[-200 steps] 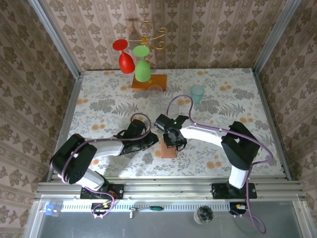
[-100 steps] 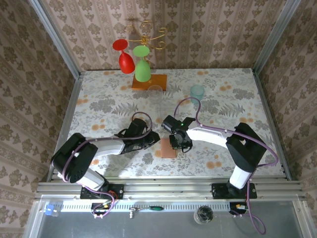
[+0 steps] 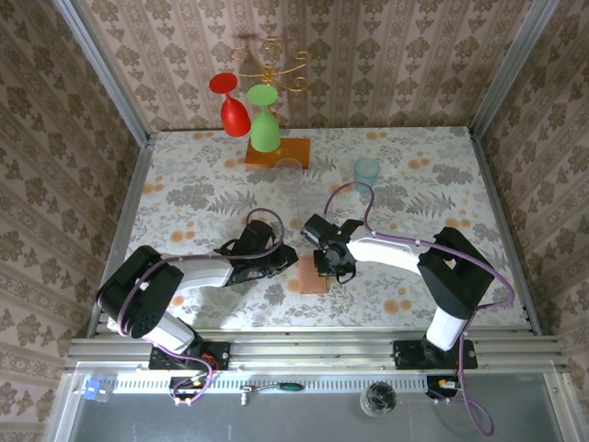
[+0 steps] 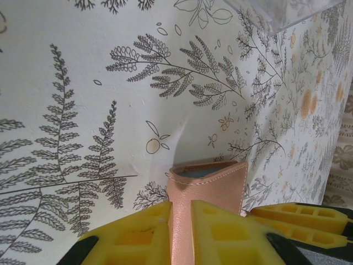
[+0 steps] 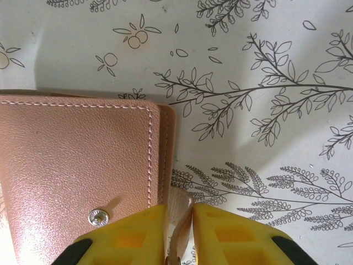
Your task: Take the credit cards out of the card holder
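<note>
- The left arm [image 3: 193,274] lies low over the floral table [image 3: 184,184], bent at the elbow and stretched from the near-left corner toward the centre.
- The right arm [image 3: 396,249] comes in from the near-right side, its wrist tipped down at the table.
- The two claws meet almost nose to nose near the middle of the table, toward its front edge: the left claw [image 3: 282,262] is at the left of the salmon-brown card holder [image 3: 311,276], the right claw [image 3: 326,269] over its right edge.
- The card holder rests on the table between them, gripped by the left claw only.
- From the left wrist, the left claw's yellow fingers [image 4: 138,237] are pressed together on one leather wall of the holder. A sliver of grey-blue lining shows at its far edge, and the right claw's fingers [image 4: 300,218] sit just beside it.
- From the right wrist, the right claw is closing on a thin flap at the holder's right edge. The body lies to the left of the fingers, with a metal snap stud [image 5: 98,216] close by.
</note>
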Available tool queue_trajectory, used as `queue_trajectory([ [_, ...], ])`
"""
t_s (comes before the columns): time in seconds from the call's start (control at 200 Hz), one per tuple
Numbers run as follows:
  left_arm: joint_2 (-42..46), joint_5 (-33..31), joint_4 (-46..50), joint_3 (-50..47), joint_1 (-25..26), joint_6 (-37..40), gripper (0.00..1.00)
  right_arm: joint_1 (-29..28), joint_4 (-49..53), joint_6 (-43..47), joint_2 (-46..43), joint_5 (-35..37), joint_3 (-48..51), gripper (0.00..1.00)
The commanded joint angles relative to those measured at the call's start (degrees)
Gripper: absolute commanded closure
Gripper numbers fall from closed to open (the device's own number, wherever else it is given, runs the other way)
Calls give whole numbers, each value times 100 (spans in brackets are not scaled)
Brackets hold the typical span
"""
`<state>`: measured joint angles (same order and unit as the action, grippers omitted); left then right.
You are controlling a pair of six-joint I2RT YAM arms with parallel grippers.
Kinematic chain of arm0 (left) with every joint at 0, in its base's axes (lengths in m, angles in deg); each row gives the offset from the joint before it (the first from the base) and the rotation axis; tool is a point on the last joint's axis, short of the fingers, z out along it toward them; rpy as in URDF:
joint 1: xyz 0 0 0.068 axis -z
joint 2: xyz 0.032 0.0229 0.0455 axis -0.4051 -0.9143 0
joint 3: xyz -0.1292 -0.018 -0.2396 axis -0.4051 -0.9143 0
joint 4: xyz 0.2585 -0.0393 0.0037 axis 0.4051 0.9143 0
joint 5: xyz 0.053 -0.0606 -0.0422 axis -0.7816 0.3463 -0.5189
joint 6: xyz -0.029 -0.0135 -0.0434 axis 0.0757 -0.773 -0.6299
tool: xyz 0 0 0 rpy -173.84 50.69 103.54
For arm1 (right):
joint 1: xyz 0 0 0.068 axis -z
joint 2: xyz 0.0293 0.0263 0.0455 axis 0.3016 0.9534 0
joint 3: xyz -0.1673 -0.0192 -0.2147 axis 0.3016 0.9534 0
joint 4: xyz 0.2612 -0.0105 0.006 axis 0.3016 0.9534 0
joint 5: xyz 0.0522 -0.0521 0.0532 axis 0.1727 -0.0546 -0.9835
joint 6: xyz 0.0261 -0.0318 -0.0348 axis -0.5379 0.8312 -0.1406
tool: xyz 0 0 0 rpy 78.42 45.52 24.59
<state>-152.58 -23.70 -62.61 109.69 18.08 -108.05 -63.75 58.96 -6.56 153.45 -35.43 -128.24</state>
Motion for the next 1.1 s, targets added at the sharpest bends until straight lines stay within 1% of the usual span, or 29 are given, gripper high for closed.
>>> queue_trajectory([
  [0.0,-26,42,-24,116,22,-66,83,36,4,-23,114,-65,26,82],
  [0.65,-118,77,-65,163,39,-66,83,42,-57,-11,214,-173,123,84],
  [1.095,-143,95,-155,136,39,-84,83,80,128,69,53,-41,3,89],
])
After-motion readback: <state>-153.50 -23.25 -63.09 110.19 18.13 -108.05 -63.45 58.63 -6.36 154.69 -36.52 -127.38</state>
